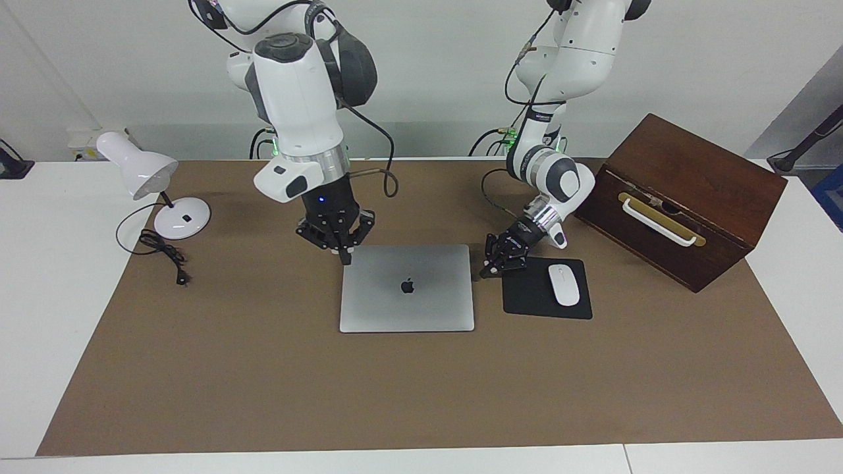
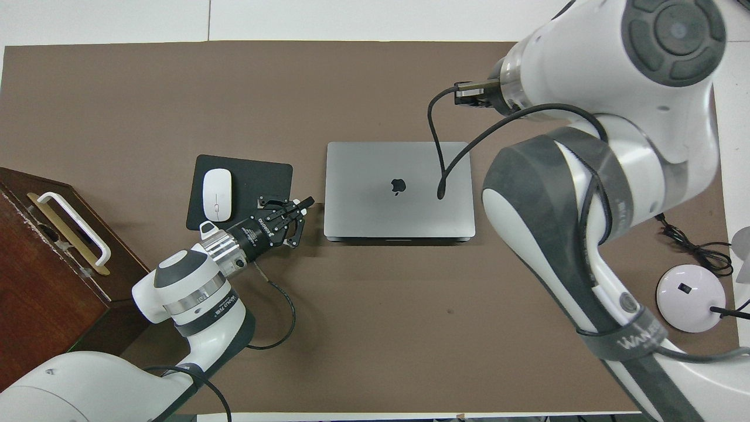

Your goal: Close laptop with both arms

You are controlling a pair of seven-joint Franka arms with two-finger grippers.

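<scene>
The silver-grey laptop [image 1: 407, 288] lies flat and closed on the brown mat, its lid with the apple logo facing up; it also shows in the overhead view [image 2: 399, 190]. My right gripper [image 1: 346, 258] is shut and points down from high above the lid's corner farthest from the robots, toward the right arm's end. It does not touch the lid. This gripper also shows in the overhead view. My left gripper [image 1: 487, 270] is shut, empty and low over the mat between the laptop and the black mouse pad [image 1: 537, 299]. It also shows in the overhead view [image 2: 310, 203].
A white mouse [image 1: 564, 284] lies on the mouse pad. A dark wooden box [image 1: 685, 197] with a white handle stands toward the left arm's end. A white desk lamp [image 1: 151, 181] with a black cord [image 1: 164, 253] stands toward the right arm's end.
</scene>
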